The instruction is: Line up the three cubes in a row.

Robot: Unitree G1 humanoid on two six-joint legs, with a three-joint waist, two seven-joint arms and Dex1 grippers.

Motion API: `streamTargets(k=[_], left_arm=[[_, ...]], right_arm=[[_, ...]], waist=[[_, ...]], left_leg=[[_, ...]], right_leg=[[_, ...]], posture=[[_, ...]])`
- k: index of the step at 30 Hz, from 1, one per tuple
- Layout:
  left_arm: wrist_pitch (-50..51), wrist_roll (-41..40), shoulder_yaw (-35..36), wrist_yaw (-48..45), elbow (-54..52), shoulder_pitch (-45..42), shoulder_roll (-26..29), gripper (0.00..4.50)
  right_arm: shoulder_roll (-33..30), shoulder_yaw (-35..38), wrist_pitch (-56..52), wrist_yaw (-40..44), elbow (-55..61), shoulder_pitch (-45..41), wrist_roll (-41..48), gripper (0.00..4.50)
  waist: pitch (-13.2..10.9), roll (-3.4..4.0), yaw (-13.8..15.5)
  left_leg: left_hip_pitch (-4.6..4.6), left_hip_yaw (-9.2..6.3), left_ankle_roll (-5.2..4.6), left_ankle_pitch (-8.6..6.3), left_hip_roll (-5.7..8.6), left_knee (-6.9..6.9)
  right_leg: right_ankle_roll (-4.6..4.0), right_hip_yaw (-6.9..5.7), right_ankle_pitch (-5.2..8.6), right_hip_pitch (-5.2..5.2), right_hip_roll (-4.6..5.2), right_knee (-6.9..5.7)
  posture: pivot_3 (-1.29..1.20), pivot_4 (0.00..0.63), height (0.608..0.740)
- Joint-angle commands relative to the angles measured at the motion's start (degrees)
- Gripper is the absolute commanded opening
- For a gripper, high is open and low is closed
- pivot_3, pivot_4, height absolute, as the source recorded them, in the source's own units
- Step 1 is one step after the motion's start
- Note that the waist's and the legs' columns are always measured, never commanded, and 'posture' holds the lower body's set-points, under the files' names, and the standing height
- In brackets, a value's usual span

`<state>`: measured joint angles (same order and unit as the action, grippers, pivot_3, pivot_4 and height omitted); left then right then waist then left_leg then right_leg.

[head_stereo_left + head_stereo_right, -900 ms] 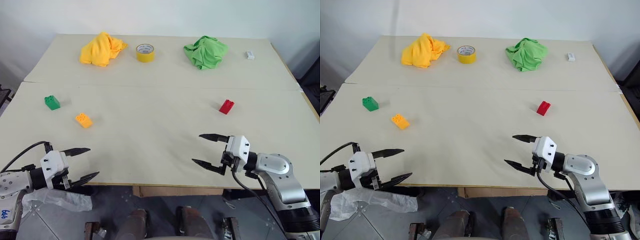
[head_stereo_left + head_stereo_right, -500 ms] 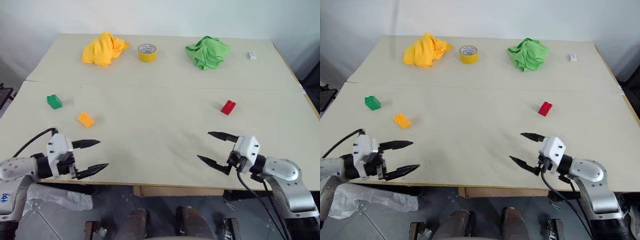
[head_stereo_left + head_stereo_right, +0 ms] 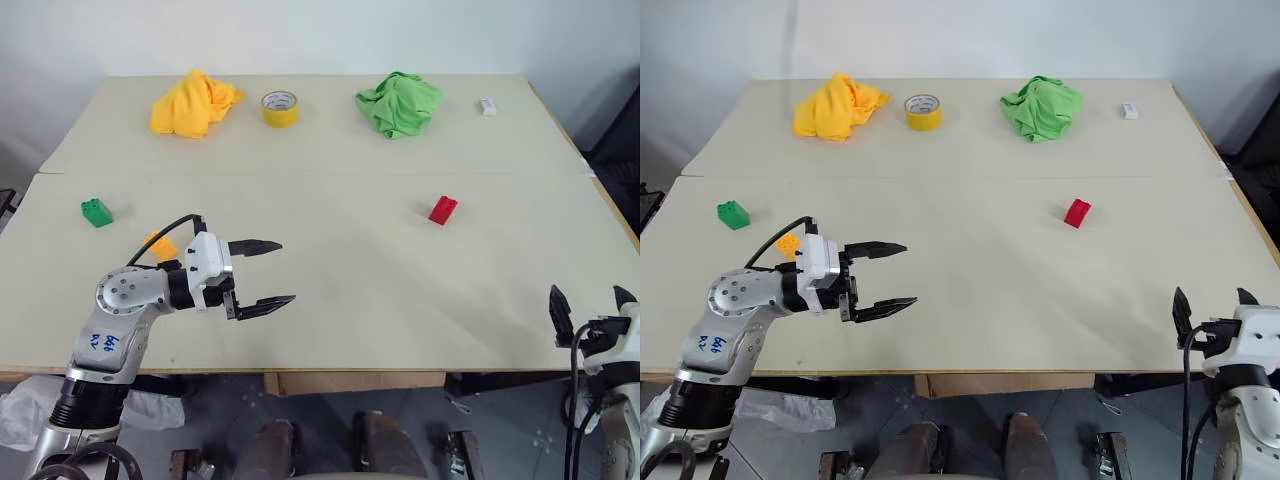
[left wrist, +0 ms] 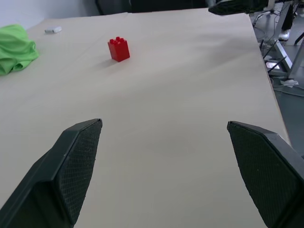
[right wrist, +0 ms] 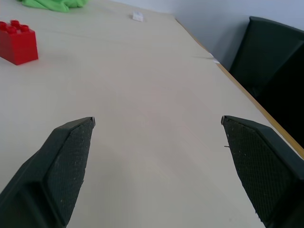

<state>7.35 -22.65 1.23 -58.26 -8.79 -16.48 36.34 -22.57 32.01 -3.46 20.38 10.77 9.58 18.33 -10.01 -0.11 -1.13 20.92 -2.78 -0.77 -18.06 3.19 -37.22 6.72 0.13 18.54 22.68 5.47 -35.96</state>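
Table (image 3: 330, 290): matt, pale beige, smooth surface. Red cube (image 3: 442, 209), green cube (image 3: 96, 212): glossy studded plastic. Yellow cloth (image 3: 192, 102) and green cloth (image 3: 399, 102): soft crumpled fabric. Tape roll (image 3: 279, 107): smooth yellow. Left gripper (image 4: 164, 175) pads (image 4: 80, 166): black, finely cross-hatched, matt.

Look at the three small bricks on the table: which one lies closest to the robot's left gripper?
The orange-yellow brick. It sits right beside the left arm, just behind the open left gripper. The green brick lies farther out to the left, and the red brick is across the table.

Orange-yellow cube (image 3: 157, 243) partly hidden behind left arm, cable.
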Motion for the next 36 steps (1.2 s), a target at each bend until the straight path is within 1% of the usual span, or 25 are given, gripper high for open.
streamTargets(k=[1,3,4,5,6,7,9,12,14,16,19,23,27,30,33,36], left_arm=[[-1.5,0.4,0.9,0.9,-0.2,-0.8,-0.5,4.48],[-1.4,0.1,1.2,1.1,0.0,-1.1,-0.7,4.48],[-1.1,-0.2,1.4,1.2,0.1,-1.2,-0.7,4.48],[-0.7,-0.7,1.7,1.4,-0.2,-1.2,-0.8,4.48],[-0.3,-1.1,1.9,1.5,-0.5,-1.2,-0.8,4.48],[0.4,-1.6,2.2,1.8,-1.0,-0.9,-0.9,4.48],[1.2,-2.1,2.4,2.2,-2.2,-0.1,-1.0,4.48],[1.7,-2.0,2.2,2.6,-3.4,0.7,-1.1,4.48],[1.6,-1.6,2.2,3.0,-3.9,1.3,-1.2,4.48],[1.6,-1.2,2.2,3.3,-4.5,2.0,-1.0,4.48],[1.5,-1.0,2.3,3.8,-5.3,2.9,-0.8,4.48],[1.5,-1.0,2.6,4.5,-6.1,4.0,-0.6,4.48],[1.7,-1.0,2.7,5.0,-6.8,4.6,-0.4,4.48],[1.6,-1.0,2.8,5.1,-7.0,4.8,-0.1,4.48],[1.6,-0.8,2.5,5.6,-7.2,4.9,-0.1,4.5],[1.7,-0.9,2.4,5.9,-7.6,5.2,0.0,4.5]], right_arm=[[-3.2,-2.0,-5.9,0.0,3.2,-4.8,2.5,4.5],[-4.7,-3.3,-10.2,-0.4,3.9,-8.7,4.1,4.5],[-5.8,-4.3,-14.8,-1.4,4.1,-11.7,5.0,4.5],[-6.8,-6.7,-22.5,-2.9,3.1,-18.1,6.8,4.5],[-7.5,-8.3,-28.4,-4.0,2.5,-22.6,8.1,4.5],[-8.6,-11.4,-33.7,-5.2,0.9,-27.6,6.6,4.5],[-7.4,-14.9,-39.3,-8.0,-2.8,-35.7,5.1,4.5],[-6.3,-19.8,-40.6,-10.3,-8.0,-42.8,0.8,4.5],[-2.4,-19.7,-41.7,-15.0,-12.6,-48.3,-0.2,4.5],[0.4,-20.0,-42.5,-18.8,-17.5,-53.0,-2.0,4.5],[2.6,-21.1,-42.1,-22.3,-22.6,-55.9,-5.1,4.5],[4.9,-21.8,-38.4,-26.0,-27.1,-56.6,-8.5,4.5],[7.7,-20.1,-38.7,-29.3,-28.9,-57.0,-9.0,4.5],[10.0,-19.8,-39.4,-30.7,-27.7,-56.7,-8.7,4.5],[12.7,-18.6,-39.5,-33.1,-26.5,-55.7,-8.5,3.93],[14.1,-17.6,-40.4,-34.0,-25.3,-55.7,-8.1,2.99]], waist=[[0.0,0.0,-0.2],[0.0,0.01,-0.1],[0.0,0.01,-0.1],[0.0,0.0,-0.4],[0.0,0.01,-0.5],[0.0,0.01,-0.7],[0.0,0.02,-0.4],[0.0,0.01,0.1],[0.0,0.01,0.4],[0.0,0.01,0.4],[0.0,0.01,0.4],[0.0,0.01,0.5],[0.0,0.01,-0.4],[0.0,0.01,-0.7],[0.0,0.02,-0.9],[0.0,0.02,-0.9]], left_leg=[[0.0,0.01,0.0,0.0,0.0,-0.01],[0.05,-0.01,0.0,0.0,-0.03,-0.01],[0.1,-0.02,0.0,0.0,-0.03,-0.02],[0.14,-0.02,0.0,0.0,-0.03,-0.06],[0.16,0.0,-0.01,0.0,-0.03,-0.11],[0.21,0.06,-0.03,0.0,-0.02,-0.16],[0.24,0.08,-0.02,0.01,-0.03,-0.13],[0.47,0.03,0.05,0.05,-0.07,0.0],[0.64,0.01,0.04,0.04,-0.01,-0.02],[0.75,0.07,-0.03,0.0,0.11,-0.12],[0.77,0.1,-0.1,-0.03,0.18,-0.25],[0.77,0.05,-0.1,-0.04,0.16,-0.22],[0.77,0.1,-0.09,-0.03,0.15,-0.22],[0.76,0.1,-0.08,-0.03,0.11,-0.19],[0.76,0.14,-0.07,-0.02,0.07,-0.16],[0.76,0.13,-0.07,-0.02,0.08,-0.17]], right_leg=[[0.0,0.02,0.0,0.04,0.01,-0.02],[0.0,0.01,0.0,0.09,0.0,-0.04],[0.0,0.01,0.0,0.11,0.01,-0.04],[0.0,0.01,0.0,0.14,0.02,-0.05],[0.01,0.04,-0.01,0.15,0.02,-0.05],[0.05,0.09,-0.03,0.2,0.03,-0.04],[0.05,0.12,-0.03,0.32,0.03,-0.06],[-0.02,0.07,0.01,0.64,0.01,-0.13],[-0.02,0.06,0.01,0.85,0.04,-0.45],[-0.02,0.09,0.0,0.95,0.14,-0.49],[-0.01,0.1,0.0,0.95,0.17,-0.55],[-0.01,0.06,0.0,0.95,0.14,-0.56],[-0.01,0.1,0.0,0.97,0.12,-0.59],[-0.01,0.1,0.0,1.01,0.09,-0.64],[-0.01,0.11,0.0,1.05,0.05,-0.69],[-0.01,0.12,0.0,1.05,0.06,-0.73]], posture=[[0.0,0.15,0.74],[0.0,0.15,0.74],[0.0,0.15,0.74],[0.0,0.15,0.74],[0.0,0.15,0.74],[0.0,0.15,0.74],[0.0,0.15,0.74],[0.0,0.15,0.74],[0.0,0.15,0.74],[0.0,0.15,0.74],[0.0,0.15,0.74],[0.0,0.15,0.74],[0.0,0.15,0.74],[0.0,0.15,0.74],[0.0,0.15,0.74],[0.0,0.15,0.74]])
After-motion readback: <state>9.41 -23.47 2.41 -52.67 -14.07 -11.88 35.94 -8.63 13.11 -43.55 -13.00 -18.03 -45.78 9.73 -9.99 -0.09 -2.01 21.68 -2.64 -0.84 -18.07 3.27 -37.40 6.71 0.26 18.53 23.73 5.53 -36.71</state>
